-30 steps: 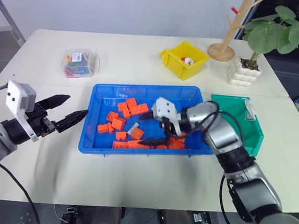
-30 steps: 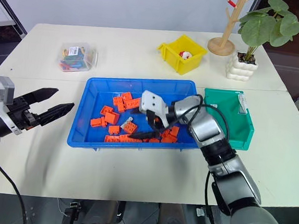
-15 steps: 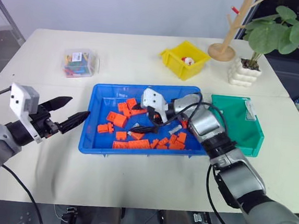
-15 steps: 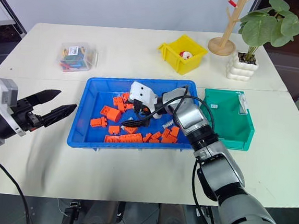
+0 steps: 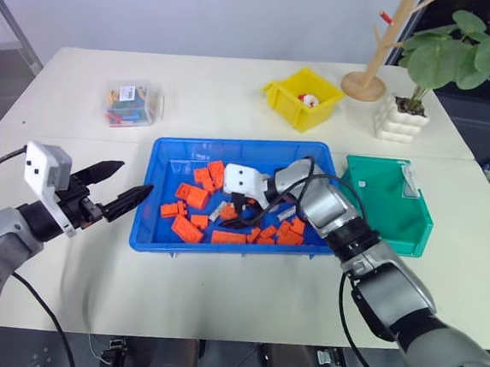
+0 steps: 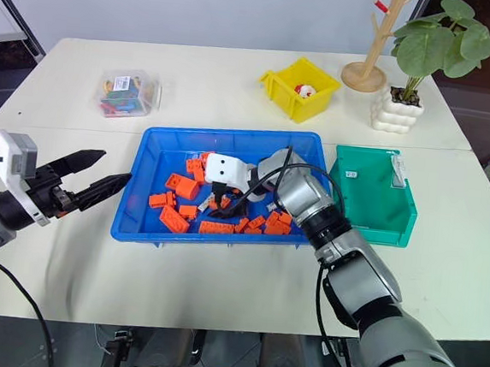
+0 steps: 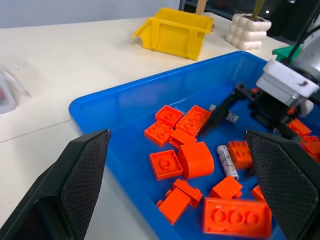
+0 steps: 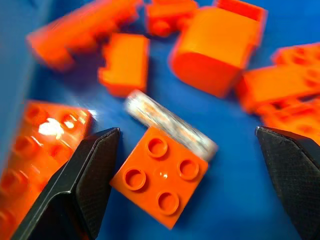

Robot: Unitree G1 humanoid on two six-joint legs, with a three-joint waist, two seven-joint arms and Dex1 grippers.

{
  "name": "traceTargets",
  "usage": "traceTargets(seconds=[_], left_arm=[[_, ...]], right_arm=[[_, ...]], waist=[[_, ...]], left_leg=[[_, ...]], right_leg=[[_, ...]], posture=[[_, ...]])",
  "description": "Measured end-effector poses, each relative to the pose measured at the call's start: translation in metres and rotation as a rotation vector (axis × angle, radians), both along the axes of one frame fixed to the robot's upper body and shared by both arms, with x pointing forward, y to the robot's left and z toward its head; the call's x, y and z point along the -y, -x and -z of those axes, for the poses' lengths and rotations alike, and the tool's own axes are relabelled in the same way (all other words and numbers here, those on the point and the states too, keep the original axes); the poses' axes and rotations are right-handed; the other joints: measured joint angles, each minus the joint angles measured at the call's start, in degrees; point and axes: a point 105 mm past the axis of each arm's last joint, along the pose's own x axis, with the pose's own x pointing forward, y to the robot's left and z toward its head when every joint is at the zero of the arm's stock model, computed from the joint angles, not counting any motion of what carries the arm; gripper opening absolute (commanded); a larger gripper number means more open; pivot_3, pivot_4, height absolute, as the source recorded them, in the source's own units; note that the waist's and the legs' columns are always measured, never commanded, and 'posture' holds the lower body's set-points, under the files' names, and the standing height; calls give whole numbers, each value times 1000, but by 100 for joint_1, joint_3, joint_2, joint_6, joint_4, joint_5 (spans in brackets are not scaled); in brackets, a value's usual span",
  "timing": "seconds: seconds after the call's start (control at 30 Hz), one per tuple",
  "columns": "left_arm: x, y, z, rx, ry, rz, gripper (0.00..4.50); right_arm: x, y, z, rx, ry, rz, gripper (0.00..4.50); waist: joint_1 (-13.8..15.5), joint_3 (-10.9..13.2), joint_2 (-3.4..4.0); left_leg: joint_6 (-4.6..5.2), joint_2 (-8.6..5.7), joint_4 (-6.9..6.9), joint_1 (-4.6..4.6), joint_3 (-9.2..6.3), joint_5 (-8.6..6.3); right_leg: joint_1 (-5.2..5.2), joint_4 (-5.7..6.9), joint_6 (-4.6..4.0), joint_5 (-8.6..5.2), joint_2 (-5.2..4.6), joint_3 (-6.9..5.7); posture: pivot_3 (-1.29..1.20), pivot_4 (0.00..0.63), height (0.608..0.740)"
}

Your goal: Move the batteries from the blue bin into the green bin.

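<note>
Right tool [image 8: 185,180] angled down, fingers wide (apparently straddling battery [image 8: 170,123]).

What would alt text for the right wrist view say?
The right gripper, open, hovers low over a silver battery lying against a square orange brick on the blue bin floor, with more orange bricks scattered around.

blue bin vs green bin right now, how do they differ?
The blue bin is the bigger, a shallow flat tray; the green bin is smaller, with a sloped front. The blue bin holds orange bricks and batteries; I can see no batteries in the green bin. The right gripper, open, is down in the blue bin; no gripper is at the green bin. Both sit side by side on the table.
</note>
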Motion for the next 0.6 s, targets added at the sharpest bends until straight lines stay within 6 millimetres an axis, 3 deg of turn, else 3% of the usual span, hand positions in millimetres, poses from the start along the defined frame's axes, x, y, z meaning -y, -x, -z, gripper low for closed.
traceTargets(seconds=[0.4, 0.6], left_arm=[[1, -1, 3, -5, 1, 0, 4500], [4, 13, 5, -70, -82, 79, 4500]], right_arm=[[-18, 11, 4, -59, -21, -48, 4445], [-20, 17, 7, -75, -20, -75, 4445]], waist=[[-3, 0, 0], [-14, 1, 1]], left_leg=[[0, 4, -1, 0, -1, 0], [0, 5, -2, 0, 0, 0]], right_leg=[[-2, 2, 0, 0, 4, 0], [-4, 3, -1, 0, 6, 0]], posture=[[0, 150, 740], [0, 150, 740]])
